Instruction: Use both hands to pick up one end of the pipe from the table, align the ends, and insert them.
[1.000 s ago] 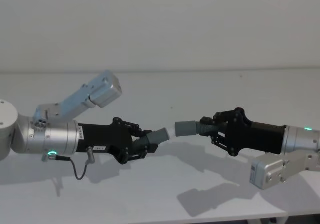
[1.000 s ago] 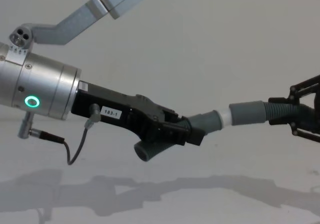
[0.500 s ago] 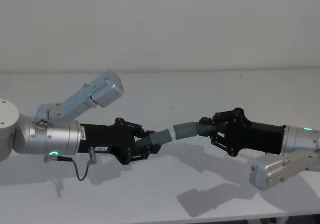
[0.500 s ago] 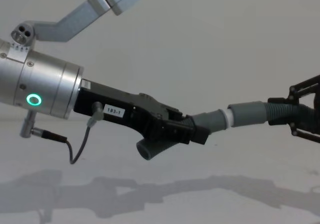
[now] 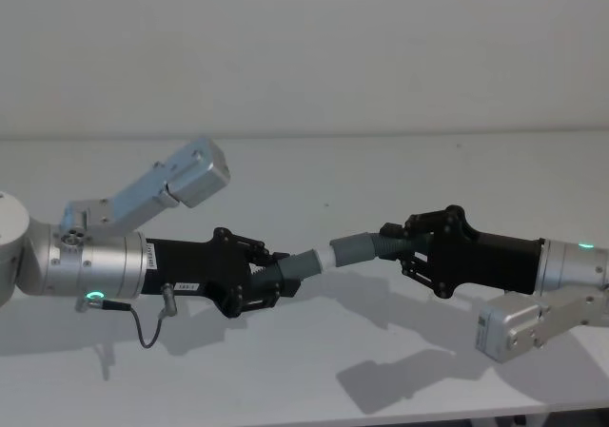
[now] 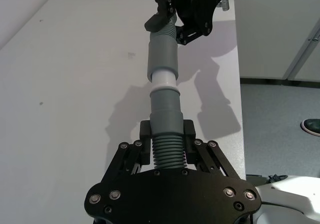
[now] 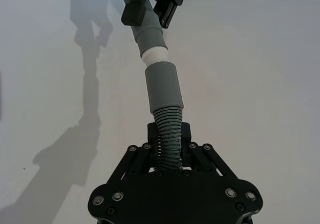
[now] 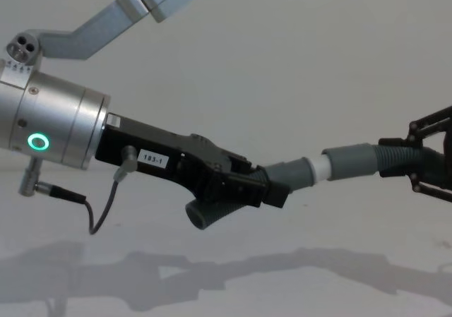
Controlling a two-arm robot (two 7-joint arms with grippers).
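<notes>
Both pipe pieces were held in the air above the bench (image 5: pixel 381 370), collar to collar. The left gripper (image 5: pixel 271 277) was clenched on the ribbed stretch of the left piece (image 8: pixel 279 179), just behind its collar (image 6: pixel 165 112); the right gripper (image 5: pixel 407 246) was clenched likewise on the ribs of the right piece (image 7: pixel 167 134), behind its collar (image 5: pixel 354 248). Between the two collars a band of white tip (image 8: pixel 321 167) showed, so the joint looked entered but not yet seated; how deep it sat could not be judged from these views.

The pieces looked light, hollow plastic. The ribbed sections would likely flex under side load, while the smooth collars seemed stiff. Gripping on the ribs close to the collar was a sound choice: the ridges resist slipping along the axis, and the short free length keeps the collar from drooping. From the right wrist the pieces met at a slight bend, so pushing home would probably need the axes straightened first, or the ribs might buckle.
</notes>
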